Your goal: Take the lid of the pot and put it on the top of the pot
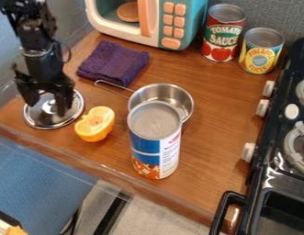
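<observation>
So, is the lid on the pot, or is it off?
Off. The lid lies on the counter under the gripper, and the pot stands apart from it, uncovered, its metal inside visible.

Robot arm (40, 50): cut off by top edge, 11 o'clock. Gripper (47, 103) at 9 hides part of the lid (41, 117); can't tell if it touches the knob. Blue-and-white can (155, 144), just off center toward 6, hides the near side of the pot (170, 93); pot's base also hidden. Toy microwave (153, 25) clipped at 12, stove (264, 151) at 3 to 5. Orange item (16, 230) at 7: cropped, can't identify.
</observation>
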Available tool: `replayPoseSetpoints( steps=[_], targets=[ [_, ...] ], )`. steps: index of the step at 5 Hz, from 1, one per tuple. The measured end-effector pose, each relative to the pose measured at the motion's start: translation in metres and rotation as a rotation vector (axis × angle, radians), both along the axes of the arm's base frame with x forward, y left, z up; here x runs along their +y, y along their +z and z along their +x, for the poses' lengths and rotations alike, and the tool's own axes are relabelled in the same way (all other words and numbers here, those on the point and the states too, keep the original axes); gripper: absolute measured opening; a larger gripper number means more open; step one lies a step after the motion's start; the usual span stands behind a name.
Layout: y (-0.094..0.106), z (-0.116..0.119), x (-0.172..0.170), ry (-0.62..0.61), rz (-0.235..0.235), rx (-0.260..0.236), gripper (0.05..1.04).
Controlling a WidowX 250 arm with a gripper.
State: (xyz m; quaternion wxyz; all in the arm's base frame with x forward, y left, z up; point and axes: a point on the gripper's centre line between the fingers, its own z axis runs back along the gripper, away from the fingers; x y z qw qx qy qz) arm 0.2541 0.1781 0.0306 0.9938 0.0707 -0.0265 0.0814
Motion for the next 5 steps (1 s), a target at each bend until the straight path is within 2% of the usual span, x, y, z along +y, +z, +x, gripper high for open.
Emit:
replayPoseSetpoints(
  steps=[1, 2, 3, 4, 5],
  targets=[
    [-0.0069, 0.0051, 0.0065, 0.021, -0.004, 0.008, 1.001],
    [-0.0073, 0.0068, 0.0095, 0.031, 0.007, 0.009, 0.949],
    [-0.0074, 0.0071, 0.009, 0.039, 0.005, 0.007, 0.749],
    [-0.0057, 0.0107, 0.0081, 0.052, -0.004, -0.008, 0.439],
    [-0.0061, 0.0111, 0.0071, 0.055, -0.009, -0.012, 0.28]
  ],
)
